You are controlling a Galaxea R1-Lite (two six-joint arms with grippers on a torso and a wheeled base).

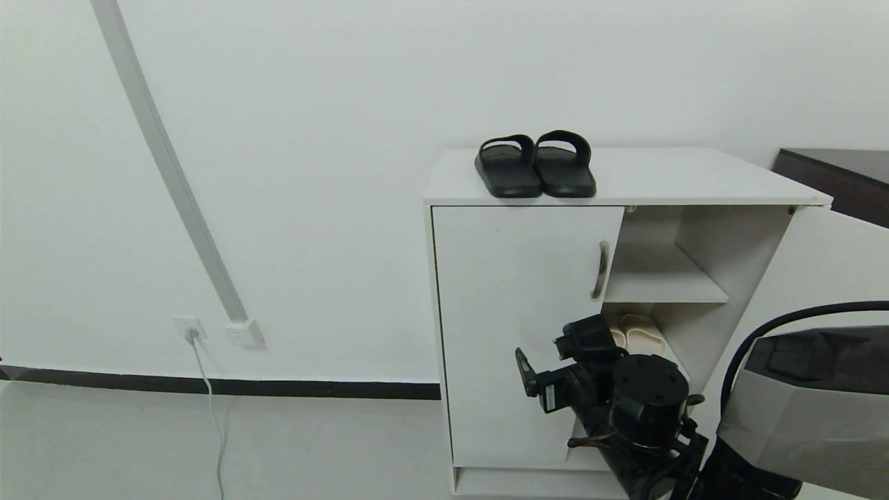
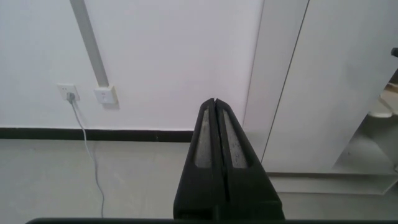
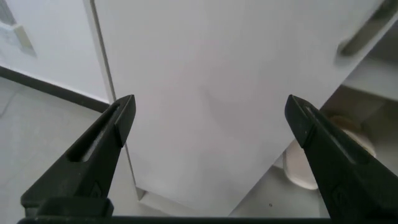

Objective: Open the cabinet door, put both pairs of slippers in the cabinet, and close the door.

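**Item: black slippers (image 1: pixel 535 167), one pair.** They sit side by side and touching on the left part of the cabinet (image 1: pixel 694 177) top, toes towards the wall.
- Build: moulded slides, each with a broad arched strap.
- Handling, as I judge it: light, rubbery, a little springy, matte enough not to slip, nothing to break.
- Best hold: across a strap, or pinching the two inner edges where the pair meets so both lift at once. A soft sole may sag if taken by the toe alone.

**Item: pale slippers (image 1: pixel 639 333), one pair.** They are inside the cabinet, below the middle shelf (image 1: pixel 660 288).

**Cabinet doors.** The left door (image 1: pixel 514 312) is closed, with its handle (image 1: pixel 601 269) at the inner edge. The right door (image 1: pixel 826 264) is swung wide.

**Right claw (image 3: pixel 208 109).** Spread wide and holding nothing, low in front of the closed left door, well below the black pair.

**Left claw (image 2: pixel 214 102).** Fingers pressed together and empty, pointing at the wall beside the cabinet.
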